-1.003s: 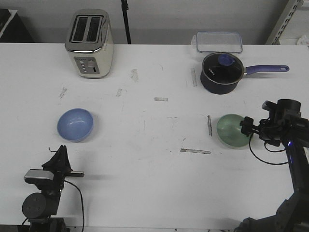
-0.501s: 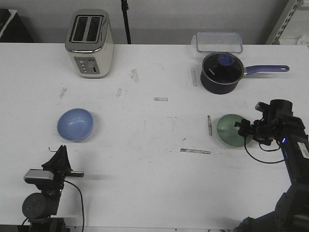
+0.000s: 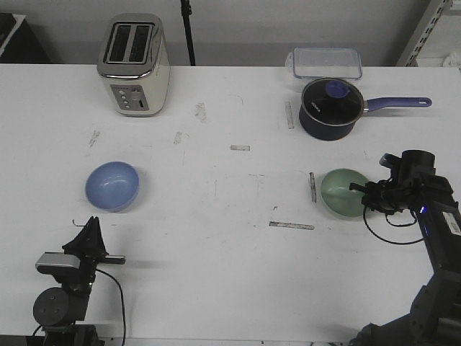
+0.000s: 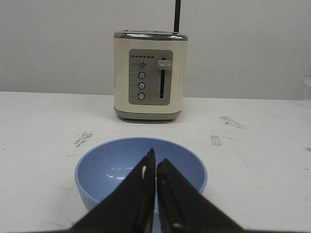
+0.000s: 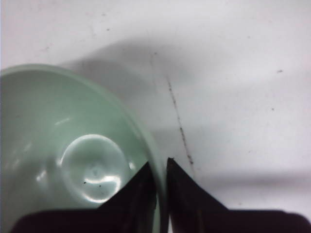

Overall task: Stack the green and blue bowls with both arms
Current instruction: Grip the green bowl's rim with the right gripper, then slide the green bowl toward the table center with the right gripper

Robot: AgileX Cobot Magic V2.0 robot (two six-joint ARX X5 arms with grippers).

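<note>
Front view: the blue bowl (image 3: 112, 185) and green bowl (image 3: 344, 192) sit well apart; nothing is stacked.

Left wrist view: the left gripper (image 4: 155, 170) is closed, empty, short of blue.

Right wrist view: the right gripper (image 5: 159, 171) pinches green's rim; the fingers' bases are cut off.

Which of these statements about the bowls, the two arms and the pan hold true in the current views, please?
1. The right gripper pinches the green bowl's rim. True.
2. The left gripper holds the blue bowl. False: its fingers are together, short of the bowl.
3. The bowls are stacked. False: they sit far apart.
4. The saucepan stands behind the green bowl. True.
</note>
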